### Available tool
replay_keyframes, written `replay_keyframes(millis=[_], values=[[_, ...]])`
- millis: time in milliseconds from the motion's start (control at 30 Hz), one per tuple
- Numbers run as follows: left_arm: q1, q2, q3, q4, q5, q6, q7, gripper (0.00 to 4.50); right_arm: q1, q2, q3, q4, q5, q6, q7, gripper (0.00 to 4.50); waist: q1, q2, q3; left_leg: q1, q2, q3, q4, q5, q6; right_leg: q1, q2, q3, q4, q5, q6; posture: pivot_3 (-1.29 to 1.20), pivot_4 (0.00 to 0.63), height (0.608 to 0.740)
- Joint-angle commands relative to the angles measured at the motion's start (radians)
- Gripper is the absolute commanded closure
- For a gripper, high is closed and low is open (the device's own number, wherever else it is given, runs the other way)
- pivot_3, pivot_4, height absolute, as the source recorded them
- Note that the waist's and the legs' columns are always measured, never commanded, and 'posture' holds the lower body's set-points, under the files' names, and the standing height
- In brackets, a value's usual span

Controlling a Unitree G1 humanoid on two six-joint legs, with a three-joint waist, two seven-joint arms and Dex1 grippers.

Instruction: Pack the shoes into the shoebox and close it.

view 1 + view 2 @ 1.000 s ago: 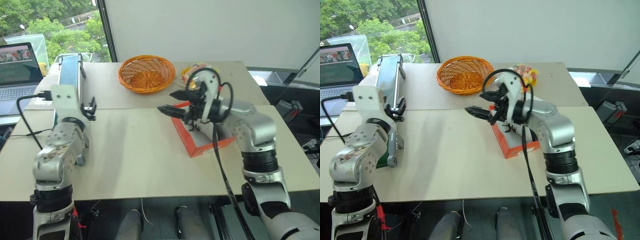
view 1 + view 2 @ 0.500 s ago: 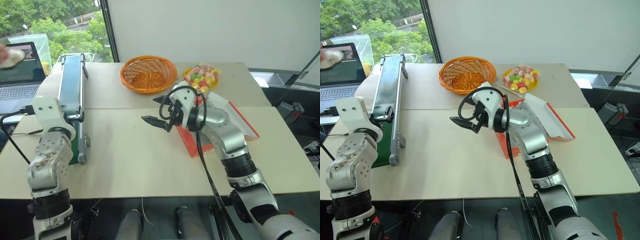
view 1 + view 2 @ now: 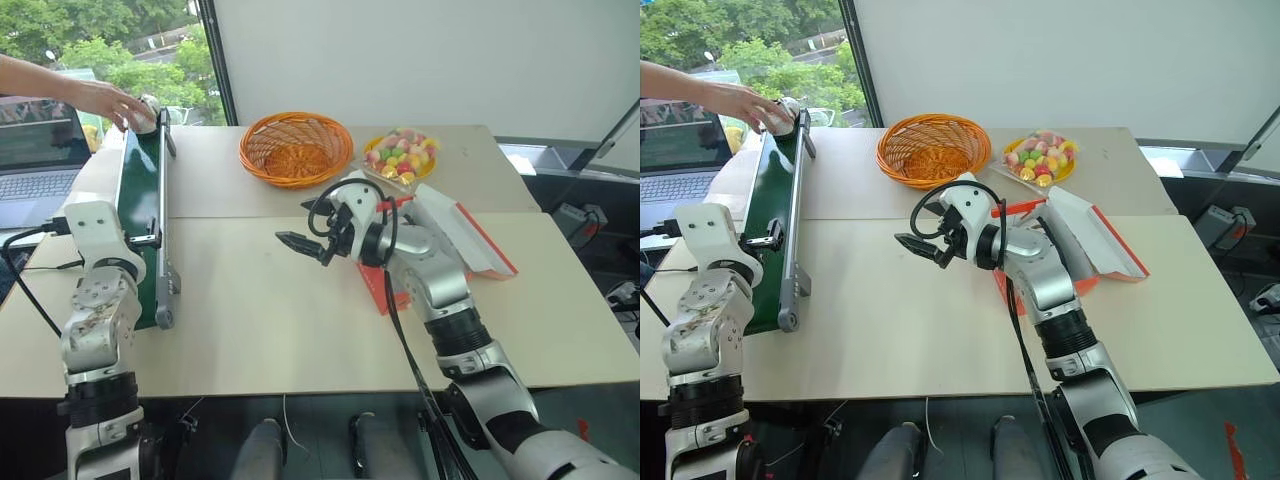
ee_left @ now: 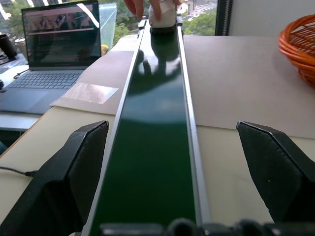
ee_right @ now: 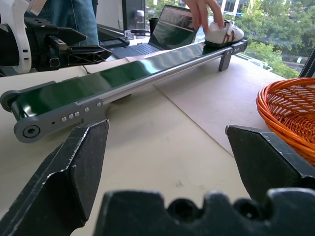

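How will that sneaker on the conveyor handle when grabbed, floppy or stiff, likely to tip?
The sneaker sits upright on its flat sole at the far end of the conveyor belt under a person's hand, so it probably won't roll. It looks small and soft-topped, likely light, the upper giving under a squeeze. Laces may snag.

Left gripper point(image 4: 172, 162) agape — right gripper point(image 5: 170, 162) agape, level.

Bare tabletop point(image 3: 250, 320) lies open between the conveyor belt point(image 3: 140, 215) on the left and the open shoebox point(image 3: 470, 240) on the right, with the wicker basket point(image 3: 296, 147) and candy plate point(image 3: 402, 153) blocking the far side.
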Motion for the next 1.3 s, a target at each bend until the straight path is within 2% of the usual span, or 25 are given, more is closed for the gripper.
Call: replay_keyframes(millis=[33, 233, 467, 600, 967, 1067, 1200, 1300], values=[[-0.044, 0.004, 0.017, 0.005, 0.010, -0.026, 0.016, 0.03, -0.031, 0.007, -0.015, -0.005, -0.004, -0.039, -0.006, 0.00, 0.000, 0.000, 0.000, 0.000, 0.000, 0.000, 0.000, 0.000, 0.000, 0.000, 0.000, 0.000, 0.000, 0.000, 0.000, 0.00, 0.150, 0.740], [-0.062, 0.021, 0.027, 0.059, 0.013, -0.081, 0.003, 0.03, -0.036, 0.022, -0.008, 0.000, -0.016, -0.042, -0.022, 0.00, -0.004, 0.000, 0.000, 0.000, 0.000, 0.000, 0.000, 0.000, 0.000, 0.000, 0.000, 0.000, 0.000, 0.000, 0.000, 0.00, 0.150, 0.740], [-0.061, 0.063, 0.040, 0.265, 0.021, -0.264, -0.054, 0.03, 0.011, 0.053, 0.027, -0.078, -0.010, 0.004, -0.024, 0.00, -0.004, 0.000, 0.000, 0.001, 0.000, 0.000, 0.000, 0.000, 0.000, -0.001, 0.000, 0.000, 0.001, 0.000, 0.000, 0.00, 0.150, 0.740], [-0.106, 0.087, 0.084, 0.391, -0.013, -0.277, -0.054, 0.03, 0.013, 0.053, 0.032, -0.087, -0.013, 0.011, -0.030, 0.00, 0.001, 0.000, 0.000, 0.000, 0.000, 0.000, 0.000, 0.000, 0.000, 0.000, 0.000, 0.000, 0.001, 0.000, 0.000, 0.00, 0.150, 0.740], [-0.203, 0.150, 0.047, 0.557, -0.006, -0.346, -0.147, 0.03, 0.012, 0.051, 0.037, -0.091, -0.015, 0.017, -0.034, 0.00, -0.001, -0.001, 0.000, 0.001, 0.000, 0.000, 0.000, 0.000, 0.000, -0.001, 0.000, 0.000, 0.001, 0.000, 0.000, 0.00, 0.150, 0.740], [-0.221, 0.151, 0.042, 0.595, -0.003, -0.354, -0.160, 0.03, 0.019, 0.046, 0.043, -0.100, -0.007, 0.023, -0.016, 0.00, -0.004, -0.001, 0.000, 0.001, 0.000, 0.000, 0.000, 0.000, 0.000, -0.001, 0.000, -0.001, 0.001, 0.000, 0.000, 0.00, 0.150, 0.740], [-0.230, 0.147, 0.031, 0.637, 0.002, -0.369, -0.165, 0.03, 0.045, 0.015, 0.069, -0.161, 0.040, 0.037, 0.093, 0.00, -0.003, -0.001, 0.000, 0.000, 0.000, 0.000, 0.000, 0.000, 0.000, -0.001, 0.000, -0.001, 0.001, 0.000, 0.000, 0.00, 0.150, 0.740], [-0.234, 0.143, 0.024, 0.668, 0.003, -0.387, -0.169, 0.03, 0.045, 0.013, 0.059, -0.170, 0.046, 0.052, 0.090, 0.00, -0.004, -0.001, 0.000, 0.000, 0.000, 0.000, 0.000, 0.000, 0.000, -0.001, 0.000, -0.001, 0.001, 0.000, 0.000, 0.00, 0.150, 0.740]])
